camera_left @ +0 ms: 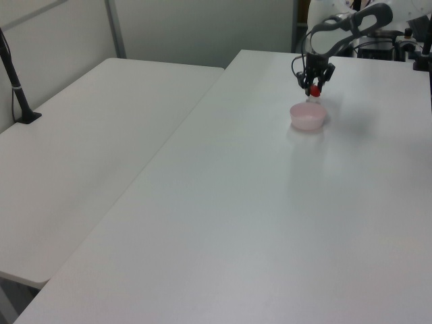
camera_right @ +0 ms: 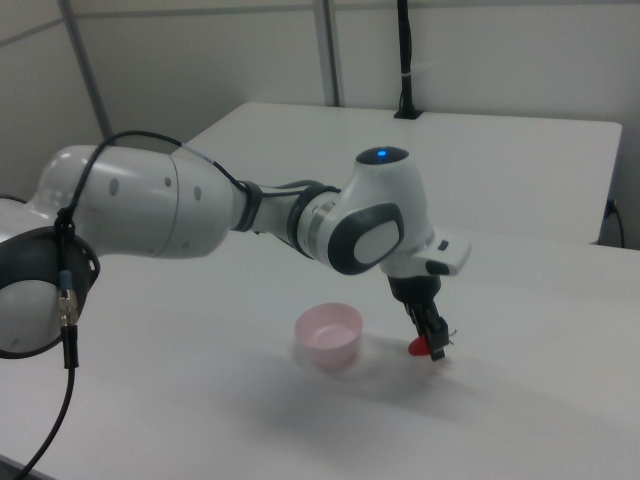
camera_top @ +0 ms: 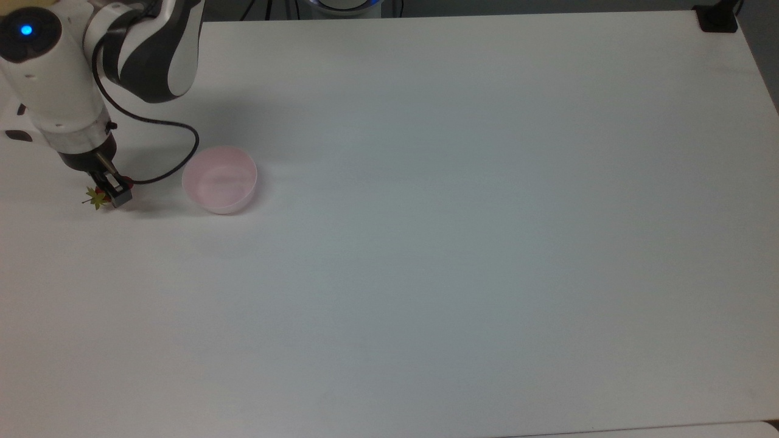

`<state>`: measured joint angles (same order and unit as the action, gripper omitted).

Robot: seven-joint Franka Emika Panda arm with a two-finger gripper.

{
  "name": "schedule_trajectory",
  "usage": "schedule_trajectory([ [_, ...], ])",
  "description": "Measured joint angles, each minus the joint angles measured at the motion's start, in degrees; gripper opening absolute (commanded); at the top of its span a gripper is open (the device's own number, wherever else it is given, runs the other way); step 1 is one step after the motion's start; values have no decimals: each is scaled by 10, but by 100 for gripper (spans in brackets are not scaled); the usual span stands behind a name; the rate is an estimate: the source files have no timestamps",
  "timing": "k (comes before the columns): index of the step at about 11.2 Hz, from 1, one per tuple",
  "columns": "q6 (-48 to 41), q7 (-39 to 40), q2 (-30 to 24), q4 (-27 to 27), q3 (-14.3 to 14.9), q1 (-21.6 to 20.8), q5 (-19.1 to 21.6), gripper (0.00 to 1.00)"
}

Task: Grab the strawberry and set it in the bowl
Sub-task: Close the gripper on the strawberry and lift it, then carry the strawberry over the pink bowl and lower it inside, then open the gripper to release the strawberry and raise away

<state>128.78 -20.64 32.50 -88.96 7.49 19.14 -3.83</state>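
A wide, plain white table (camera_top: 462, 243) takes up most of the top view, and in the left view (camera_left: 270, 223) it runs away from the camera with a second white table (camera_left: 81, 155) alongside on the left view's left. Bent over the far corner is a large white and dark grey robot arm (camera_right: 200, 215), with a black cable (camera_top: 176, 152) looping from it down toward the wrist. In the top view the arm enters from the upper left corner.

On the table, near the arm's end, stands a small round pale pink plastic bowl (camera_top: 220, 179) (camera_left: 308, 116) (camera_right: 329, 335), upright, with nothing visible inside it.

Just beside the bowl, on the top view's left, the black two-finger gripper (camera_top: 112, 193) (camera_left: 314, 86) (camera_right: 432, 343) points downward. Its fingers are drawn close together around a small glossy red toy strawberry (camera_left: 314, 90) (camera_right: 419, 347), pinching it. The strawberry's green leafy cap (camera_top: 96, 198) sticks out past the fingers on the top view's left. In the left view the strawberry appears raised off the table, above the bowl's far rim and apart from it.
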Motion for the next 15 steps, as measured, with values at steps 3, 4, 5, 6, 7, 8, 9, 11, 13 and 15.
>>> schedule_trajectory([
  [3, -77, 104, -45, 3, -21, -9, 0, 36],
  [4, -105, 127, -63, 0, -31, -17, 0, 36],
  [5, -119, 138, -77, -9, -37, -31, 0, 36],
  [6, -121, 138, -86, -22, -42, -44, 0, 44],
  [7, -121, 138, -92, -35, -47, -53, 0, 50],
  [8, -121, 138, -93, -47, -51, -61, 0, 69],
  [9, -121, 138, -93, -58, -53, -67, 0, 98],
  [11, -127, 138, -94, -69, -54, -72, 0, 100],
  [13, -153, 138, -123, -68, -55, -74, 0, 100],
  [15, -199, 140, -166, -56, -61, -96, 0, 100],
])
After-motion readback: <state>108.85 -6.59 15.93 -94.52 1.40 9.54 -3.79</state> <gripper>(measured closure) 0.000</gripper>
